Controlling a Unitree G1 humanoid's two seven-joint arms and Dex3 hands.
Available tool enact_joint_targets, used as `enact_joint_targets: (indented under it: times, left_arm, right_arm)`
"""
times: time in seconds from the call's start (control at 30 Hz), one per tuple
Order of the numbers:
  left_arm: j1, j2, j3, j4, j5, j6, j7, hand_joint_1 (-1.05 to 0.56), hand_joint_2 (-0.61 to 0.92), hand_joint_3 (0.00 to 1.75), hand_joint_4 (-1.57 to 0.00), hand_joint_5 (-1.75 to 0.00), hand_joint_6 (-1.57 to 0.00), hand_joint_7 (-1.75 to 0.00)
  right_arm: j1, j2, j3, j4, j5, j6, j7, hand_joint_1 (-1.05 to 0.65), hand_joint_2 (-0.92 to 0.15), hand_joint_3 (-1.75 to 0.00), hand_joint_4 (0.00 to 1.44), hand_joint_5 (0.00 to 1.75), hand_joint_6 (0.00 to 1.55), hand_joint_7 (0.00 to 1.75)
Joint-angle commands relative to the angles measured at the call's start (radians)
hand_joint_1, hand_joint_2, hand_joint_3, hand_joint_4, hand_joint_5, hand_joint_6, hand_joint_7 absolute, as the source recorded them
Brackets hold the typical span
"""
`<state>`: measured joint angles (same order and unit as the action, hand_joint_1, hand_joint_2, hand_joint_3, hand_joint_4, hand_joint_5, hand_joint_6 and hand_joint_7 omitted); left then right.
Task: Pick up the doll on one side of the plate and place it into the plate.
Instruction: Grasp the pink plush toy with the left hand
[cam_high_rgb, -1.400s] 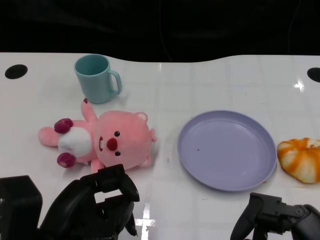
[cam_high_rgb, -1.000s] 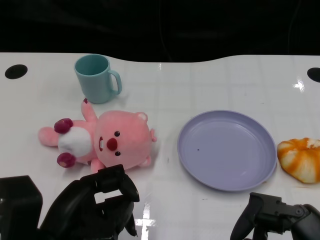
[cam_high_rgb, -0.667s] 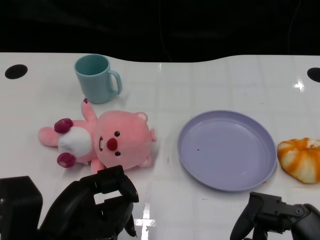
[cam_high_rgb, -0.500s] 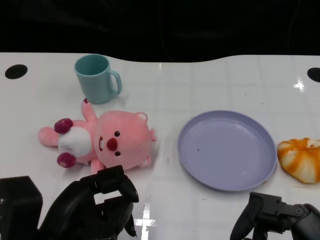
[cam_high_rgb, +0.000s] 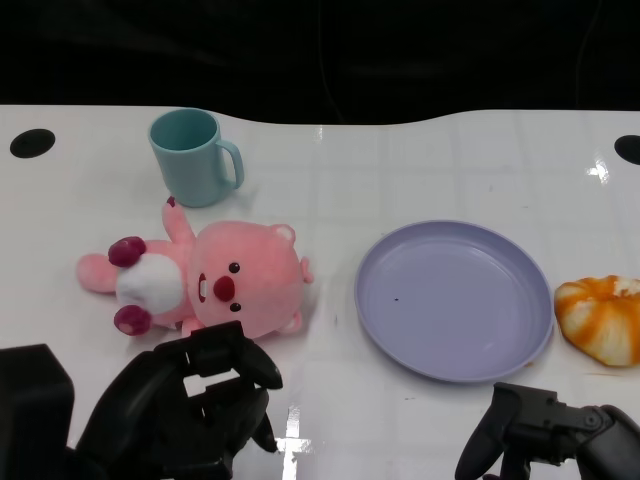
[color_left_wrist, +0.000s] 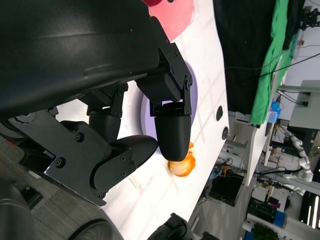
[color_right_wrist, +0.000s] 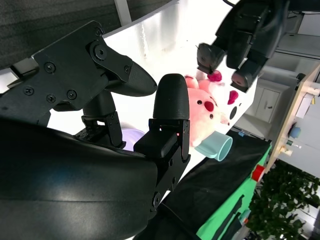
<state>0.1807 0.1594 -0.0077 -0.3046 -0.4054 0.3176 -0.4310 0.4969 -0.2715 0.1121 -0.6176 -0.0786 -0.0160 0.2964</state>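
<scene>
Only the left hand (cam_high_rgb: 190, 410) has moved since a moment ago, edging up the counter (cam_high_rgb: 330, 170) toward the doll (cam_high_rgb: 205, 280), fingers curled loosely and holding nothing. I take that as the reach just starting. Pink, plush, white-bellied, the doll lies on its back left of the bare lavender plate (cam_high_rgb: 455, 300). At far right, the right hand (cam_high_rgb: 545, 440) rests empty, fingers nearly closed.

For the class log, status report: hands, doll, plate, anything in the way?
Left hand nearly closed, starting to open, near the doll, not touching. Right hand nearly closed, low. Doll lies left of empty plate. Path clear.
</scene>
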Motion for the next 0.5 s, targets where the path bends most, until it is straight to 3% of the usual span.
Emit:
enact_joint_targets:
  times: [0.03,0.17,0.37,0.5]
  left_arm:
    - [-0.015,0.018,0.026,-0.029,-0.001,-0.017,0.006,-0.34,0.64,0.82,-0.60,-1.47,-0.65,-0.96]
    - [-0.030,0.025,0.045,-0.057,0.006,-0.004,0.025,-0.37,0.71,0.66,-0.54,-1.45,-0.54,-0.91]
    - [-0.063,0.056,0.054,-0.091,0.059,-0.023,0.048,-0.45,0.87,0.29,-0.40,-1.32,-0.50,-0.53]
    - [-0.092,0.099,0.056,-0.082,0.142,-0.088,0.045,-0.56,0.92,0.15,-0.32,-1.15,-0.47,-0.37]
  right_arm:
    - [-0.003,-0.001,-0.002,-0.010,0.006,0.005,-0.004,-0.03,-0.51,-1.15,0.67,1.66,0.61,1.32]
    - [-0.005,-0.005,-0.004,-0.003,0.004,-0.010,-0.004,-0.04,-0.51,-1.15,0.68,1.67,0.62,1.33]
    - [-0.011,-0.008,-0.011,0.007,0.012,-0.010,0.000,-0.04,-0.51,-1.15,0.67,1.67,0.62,1.33]
    - [-0.012,-0.009,-0.014,0.010,0.017,-0.004,0.002,-0.04,-0.51,-1.15,0.66,1.66,0.61,1.32]
